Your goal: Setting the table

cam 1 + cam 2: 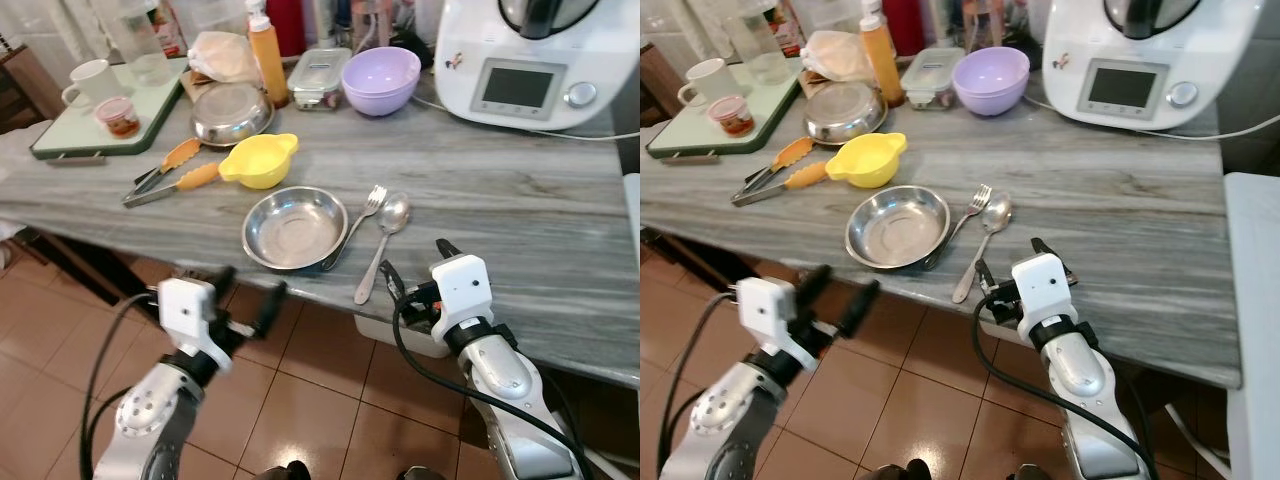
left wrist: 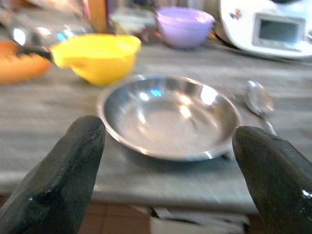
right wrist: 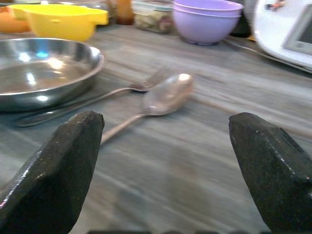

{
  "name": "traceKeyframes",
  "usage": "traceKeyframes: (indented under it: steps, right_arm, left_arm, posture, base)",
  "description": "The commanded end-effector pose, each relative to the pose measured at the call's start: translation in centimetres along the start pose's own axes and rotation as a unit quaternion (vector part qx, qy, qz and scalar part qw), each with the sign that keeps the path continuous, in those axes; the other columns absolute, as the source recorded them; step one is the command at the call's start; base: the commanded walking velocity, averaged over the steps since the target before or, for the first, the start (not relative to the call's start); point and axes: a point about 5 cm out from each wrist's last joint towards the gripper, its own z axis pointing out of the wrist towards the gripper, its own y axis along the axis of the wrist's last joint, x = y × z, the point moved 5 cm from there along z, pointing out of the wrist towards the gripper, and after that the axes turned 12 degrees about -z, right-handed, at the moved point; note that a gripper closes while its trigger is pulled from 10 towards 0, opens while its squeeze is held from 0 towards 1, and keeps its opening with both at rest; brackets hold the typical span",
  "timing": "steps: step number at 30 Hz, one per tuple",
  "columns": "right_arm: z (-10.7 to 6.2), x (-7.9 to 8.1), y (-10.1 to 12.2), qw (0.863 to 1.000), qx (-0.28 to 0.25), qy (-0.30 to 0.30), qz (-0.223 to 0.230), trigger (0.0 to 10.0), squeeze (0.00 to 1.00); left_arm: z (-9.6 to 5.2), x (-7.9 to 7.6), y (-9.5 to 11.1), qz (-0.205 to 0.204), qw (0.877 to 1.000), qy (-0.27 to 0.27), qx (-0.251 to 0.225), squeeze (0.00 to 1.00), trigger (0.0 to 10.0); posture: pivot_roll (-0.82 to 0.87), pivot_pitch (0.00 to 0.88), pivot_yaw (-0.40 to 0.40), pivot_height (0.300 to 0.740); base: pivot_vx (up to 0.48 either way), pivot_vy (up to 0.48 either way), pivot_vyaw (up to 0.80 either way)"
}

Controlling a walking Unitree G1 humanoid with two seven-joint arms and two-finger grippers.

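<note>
Both grippers hover nearest, above counter height, the left just off the front edge of the grey marble-look counter (image 1: 520, 210) and the right over it. Left gripper (image 1: 245, 298) has its jaws spread wide and holds nothing; right gripper (image 1: 418, 265) is likewise released, its black fingers (image 3: 53, 180) apart and low over the counter edge.

Just beyond them sits the shallow steel bowl (image 1: 294, 228) — round, shiny, empty, close to the counter's front edge. A fork (image 1: 360, 220) lies beside it, its handle tucked against the bowl's rim, and a spoon (image 1: 384, 240) lies just beside the fork, bowl-end away from the robot.

Behind the steel bowl are a yellow bowl (image 1: 259, 160) and orange-handled tongs (image 1: 168, 172). Farther back stand a purple bowl (image 1: 381, 80), a second steel dish (image 1: 232, 113), an orange bottle (image 1: 267, 58), a white kitchen machine (image 1: 530, 60) and a green tray (image 1: 75, 135) carrying a white mug (image 1: 88, 82).
</note>
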Motion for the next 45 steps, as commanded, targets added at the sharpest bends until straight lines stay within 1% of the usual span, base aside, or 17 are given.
traceKeyframes:
  steps: [1,7,11,14,15,17,21,23,25,27,28,31,38,45]
  right_arm:
    - [0.2,0.2,0.0,1.0,0.002,0.002,0.005,10.0,0.65]
    - [0.4,0.3,0.1,1.0,0.002,0.009,0.005,10.0,0.65]
    - [1.1,0.7,0.0,1.0,0.012,0.021,0.018,10.0,0.64]
    - [2.0,0.8,0.1,0.999,0.018,0.025,0.018,10.0,0.61]
    - [2.6,0.9,0.0,0.999,0.028,0.027,0.015,10.0,0.59]
    - [2.8,0.9,0.0,0.999,0.03,0.027,0.015,10.0,0.58]
    - [4.3,1.3,0.1,0.998,0.043,0.037,0.004,10.0,0.55]
    - [4.5,1.3,0.0,0.998,0.047,0.038,0.002,10.0,0.55]
    - [5.3,1.3,0.2,0.998,0.05,0.037,-0.004,10.0,0.55]
    - [5.6,1.2,0.1,0.998,0.054,0.035,-0.007,10.0,0.54]
    - [5.9,1.1,-0.1,0.997,0.065,0.036,-0.009,10.0,0.54]
    - [6.2,1.0,-0.4,0.997,0.075,0.034,-0.014,10.0,0.55]
    - [7.1,1.6,-0.2,0.996,0.072,0.044,-0.016,10.0,0.54]
    - [8.6,2.5,0.7,0.997,0.058,0.052,-0.017,10.0,0.54]
  left_arm:
    - [-0.4,1.2,-0.2,0.011,1.0,0.027,0.003,0.0,10.0]
    - [-0.3,1.3,-0.3,0.016,0.999,0.036,0.002,0.0,10.0]
    - [-0.2,0.9,-0.8,0.018,0.999,0.032,0.007,0.0,10.0]
    - [-0.3,0.6,-0.9,0.018,0.999,0.027,0.009,0.0,10.0]
    - [-0.3,0.4,-0.8,0.018,1.0,0.022,0.011,0.0,10.0]
    - [-0.3,0.3,-0.8,0.018,1.0,0.02,0.012,0.0,10.0]
    - [-0.6,0.4,-0.8,0.022,0.999,0.019,0.017,0.0,10.0]
    - [-0.6,0.4,-0.8,0.023,0.999,0.019,0.017,0.0,10.0]
    - [-0.8,0.4,-0.7,0.024,0.999,0.019,0.018,0.0,10.0]
    - [-0.8,0.4,-0.7,0.024,0.999,0.02,0.019,0.0,10.0]
    - [-0.9,0.4,-0.6,0.025,0.999,0.02,0.02,0.0,10.0]
    - [-1.1,0.4,-0.6,0.025,0.999,0.021,0.021,0.0,10.0]
    - [-1.1,0.3,-0.7,0.024,0.999,0.019,0.024,0.0,10.0]
    - [-1.0,0.2,-0.7,0.024,0.999,0.016,0.026,0.0,10.0]
  posture:
    - [-0.15,0.137,0.14,0.74]
    - [-0.15,0.132,0.134,0.74]
    - [-0.15,0.133,0.137,0.74]
    - [-0.15,0.136,0.141,0.74]
    - [-0.15,0.142,0.144,0.74]
    - [-0.15,0.142,0.144,0.74]
    - [-0.14,0.156,0.148,0.74]
    - [-0.14,0.164,0.15,0.74]
    - [-0.13,0.171,0.151,0.74]
    - [-0.12,0.173,0.149,0.74]
    - [-0.12,0.176,0.15,0.74]
    - [-0.11,0.177,0.15,0.74]
    - [-0.11,0.176,0.151,0.74]
    - [-0.11,0.178,0.147,0.74]
  base:
    - [0.0,0.0,-0.68]
    - [0.0,0.0,-0.67]
    - [0.0,0.0,0.0]
    - [0.0,0.0,0.0]
    - [0.0,0.0,0.0]
    - [0.0,0.0,0.0]
    - [0.0,0.0,0.0]
    - [0.0,0.0,0.0]
    - [0.0,0.0,0.0]
    - [0.0,0.0,0.0]
    - [0.0,0.0,0.0]
    - [0.0,0.0,0.0]
    - [0.0,0.0,0.0]
    - [0.0,0.0,0.0]
